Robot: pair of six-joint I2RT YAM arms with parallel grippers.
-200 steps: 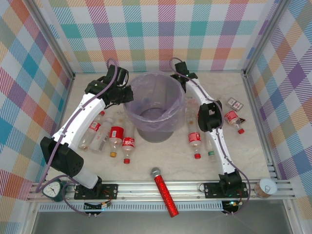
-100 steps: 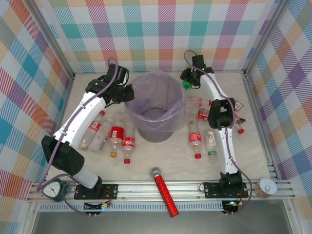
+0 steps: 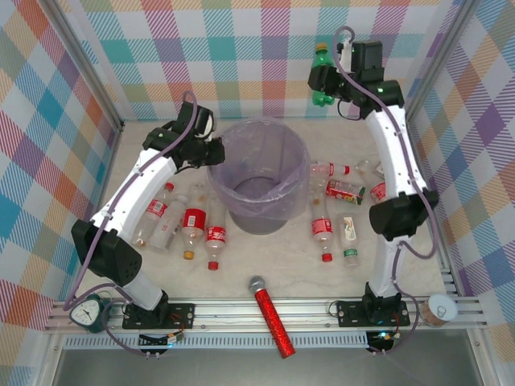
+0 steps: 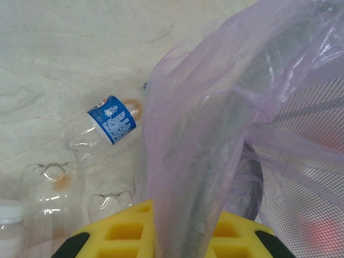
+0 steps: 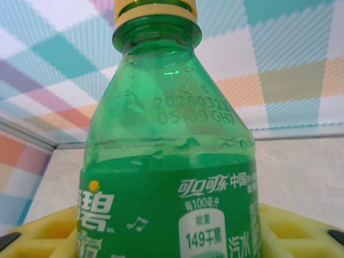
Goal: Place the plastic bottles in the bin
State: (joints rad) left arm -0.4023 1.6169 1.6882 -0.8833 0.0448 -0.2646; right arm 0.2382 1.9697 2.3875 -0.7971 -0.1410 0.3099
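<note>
Bottle [image 5: 166, 161], translucent green, yellow cap [image 5: 155, 8]

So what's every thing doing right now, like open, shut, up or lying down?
Green bottle: capped, held in the air by the right tool.
Right tool: shut on the green bottle.
Left tool: shut on the edge of the bag.
Bin: upright, open-topped, bag-lined.
Other bottles: lying on the table.
Microphone: lying flat.

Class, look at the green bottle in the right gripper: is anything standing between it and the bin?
Nothing visible does. The green bottle, held by the right gripper, hangs high behind and right of the bin, with open space between. The left gripper pinches the bag at the left rim.
</note>
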